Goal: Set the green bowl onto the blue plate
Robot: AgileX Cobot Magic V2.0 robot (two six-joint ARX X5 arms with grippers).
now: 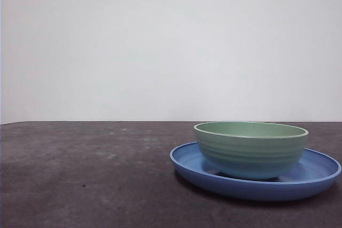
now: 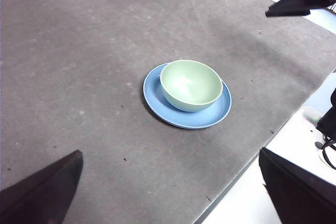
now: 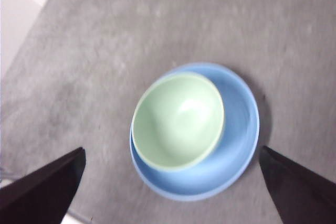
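Bowl on plate: the green bowl (image 1: 251, 149) sits upright inside the blue plate (image 1: 188, 159), mouth up, off-centre and close to one side of the rim. Bowl is deep, round, matte, with faint horizontal ridges and a paler lip; no long axis. Plate is wide, shallow, glossy, with a sloped rim. Both rest on the bench (image 1: 85, 180), a dark grey mottled surface, nearer its front-right edge in the front view. Right pincer (image 3: 170, 195) hangs off to the side of the pair, jaws spread wide, holding nothing. Left pincer (image 2: 170, 195) stands well apart, also spread and empty.
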